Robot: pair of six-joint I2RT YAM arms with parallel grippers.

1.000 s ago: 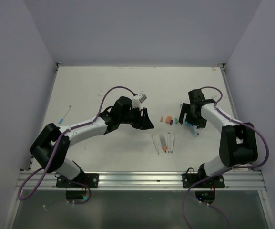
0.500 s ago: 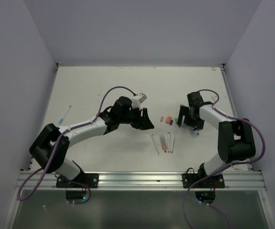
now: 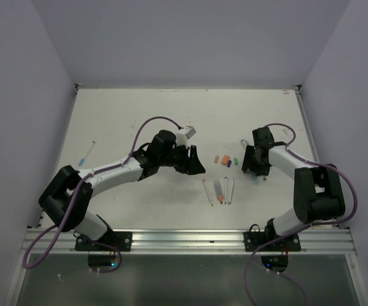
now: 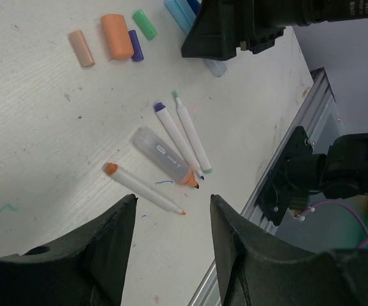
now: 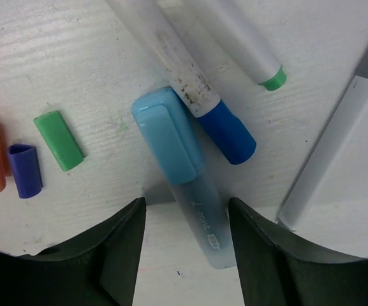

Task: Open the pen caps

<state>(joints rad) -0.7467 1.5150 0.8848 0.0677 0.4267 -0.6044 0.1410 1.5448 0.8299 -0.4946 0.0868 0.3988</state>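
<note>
Loose caps lie in a row: pale orange, orange, dark blue and green. The green and dark blue ones also show in the right wrist view. My right gripper is open, low over the table, its jaws either side of the clear barrel of a highlighter with its light blue cap on. Beside it lies a white pen with a blue cap on. My left gripper is open and empty above several uncapped pens.
Another white pen with a green end and a white barrel lie right of the highlighter. A lone pen lies far left on the table. The uncapped pens lie between the arms, near the front rail.
My right gripper has narrowed its jaws and come down over the light blue highlighter. The left arm has hardly moved.
</note>
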